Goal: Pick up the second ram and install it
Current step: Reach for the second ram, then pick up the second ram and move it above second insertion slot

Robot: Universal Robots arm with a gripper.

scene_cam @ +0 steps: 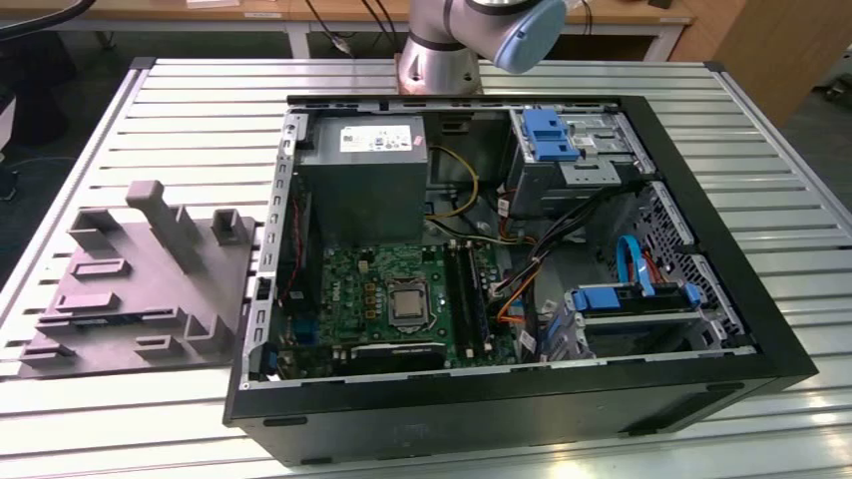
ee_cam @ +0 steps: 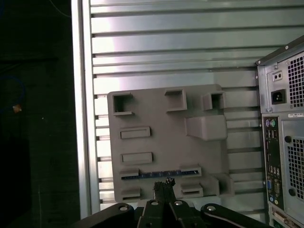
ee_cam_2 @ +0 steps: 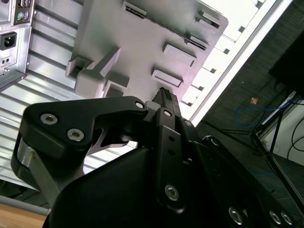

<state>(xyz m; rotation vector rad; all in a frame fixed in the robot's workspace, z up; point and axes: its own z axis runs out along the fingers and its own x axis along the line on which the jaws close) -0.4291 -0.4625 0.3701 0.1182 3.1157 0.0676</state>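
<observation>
The second ram (ee_cam: 159, 175) is a thin greenish strip lying in a slot near one edge of the grey moulded tray (ee_cam: 156, 123). The tray rests on the slatted table beside the open computer case. In the first wrist view my gripper (ee_cam: 164, 183) hangs well above the tray, its fingertips over the ram's middle. The fingers are shut together with nothing between them. The second wrist view shows the gripper's black fingers (ee_cam_2: 164, 102) from the side, with the tray (ee_cam_2: 142, 47) far below. In the exterior view the tray (scene_cam: 134, 289) sits at the left of the case.
The open computer case (scene_cam: 533, 399) lies on the table, with its motherboard (scene_cam: 399, 289) and black memory slot rails (scene_cam: 462, 289) facing up. The power supply (scene_cam: 362, 170) and drive cages (scene_cam: 573, 150) fill its far side. The arm's base (scene_cam: 440, 60) stands behind the case.
</observation>
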